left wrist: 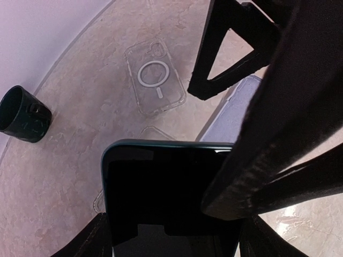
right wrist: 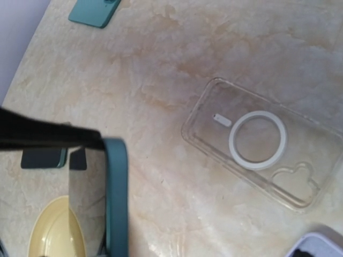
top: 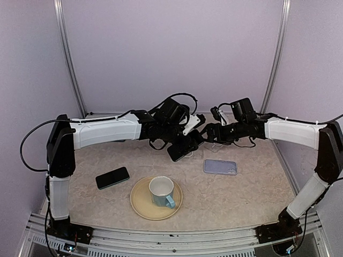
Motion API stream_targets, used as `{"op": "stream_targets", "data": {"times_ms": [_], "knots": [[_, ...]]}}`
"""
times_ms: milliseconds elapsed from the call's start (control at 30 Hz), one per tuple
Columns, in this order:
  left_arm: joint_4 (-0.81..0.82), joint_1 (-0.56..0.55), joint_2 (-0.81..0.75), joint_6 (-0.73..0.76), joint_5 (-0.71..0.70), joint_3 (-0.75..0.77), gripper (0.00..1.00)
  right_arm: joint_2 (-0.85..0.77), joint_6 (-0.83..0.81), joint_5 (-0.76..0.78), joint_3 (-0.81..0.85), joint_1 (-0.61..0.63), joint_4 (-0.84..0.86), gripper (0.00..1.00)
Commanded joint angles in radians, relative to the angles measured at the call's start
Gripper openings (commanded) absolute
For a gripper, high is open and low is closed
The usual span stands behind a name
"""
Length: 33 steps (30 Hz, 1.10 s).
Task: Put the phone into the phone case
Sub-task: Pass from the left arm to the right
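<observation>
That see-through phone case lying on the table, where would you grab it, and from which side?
Probably from straight above, pinching across the narrow width by its two long edges. The clear case lies flat on the table, so a finger coming from the side has nothing to slide under. Its thin rim looks like the only part that offers a hold.

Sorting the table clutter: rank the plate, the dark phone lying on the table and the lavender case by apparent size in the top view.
1. The plate, clearly largest.
2-3. The dark phone and the lavender case look about alike, so there is no ranking between them.
</observation>
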Motion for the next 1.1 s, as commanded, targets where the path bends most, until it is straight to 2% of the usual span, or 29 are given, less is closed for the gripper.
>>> {"op": "stream_targets", "data": {"times_ms": [0, 1067], "knots": [[0.072, -0.023, -0.006, 0.007, -0.004, 0.034, 0.0, -0.014, 0.01, -0.004, 0.018, 0.012, -0.014, 0.96], [0.093, -0.127, 0.003, -0.002, -0.018, 0.04, 0.0, -0.175, -0.048, 0.055, -0.079, 0.012, -0.079, 1.0]]}}
